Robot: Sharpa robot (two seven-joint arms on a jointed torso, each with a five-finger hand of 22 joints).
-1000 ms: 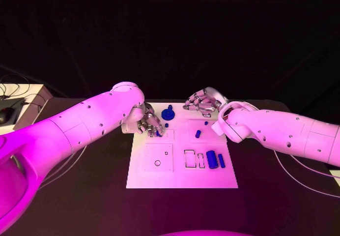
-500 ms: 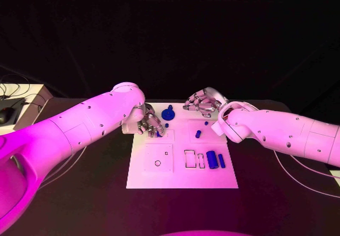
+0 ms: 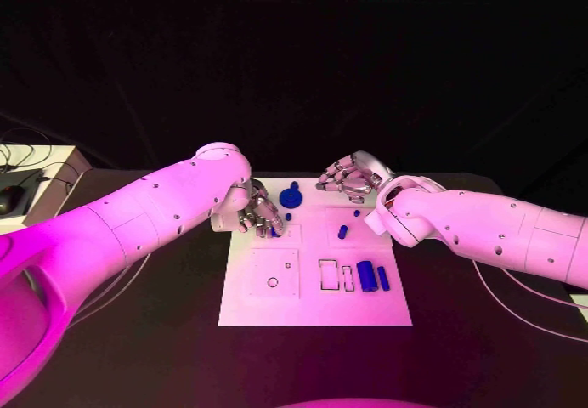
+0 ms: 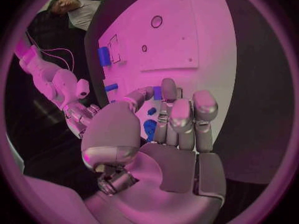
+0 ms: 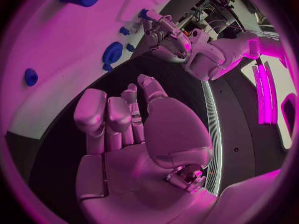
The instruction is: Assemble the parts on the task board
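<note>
smooth white arms (image 3: 135,212), silver segmented hands (image 4: 168,134)

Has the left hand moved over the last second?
No. In the head view the left hand keeps its spot over the task board's far left corner, beside the round blue part.
</note>
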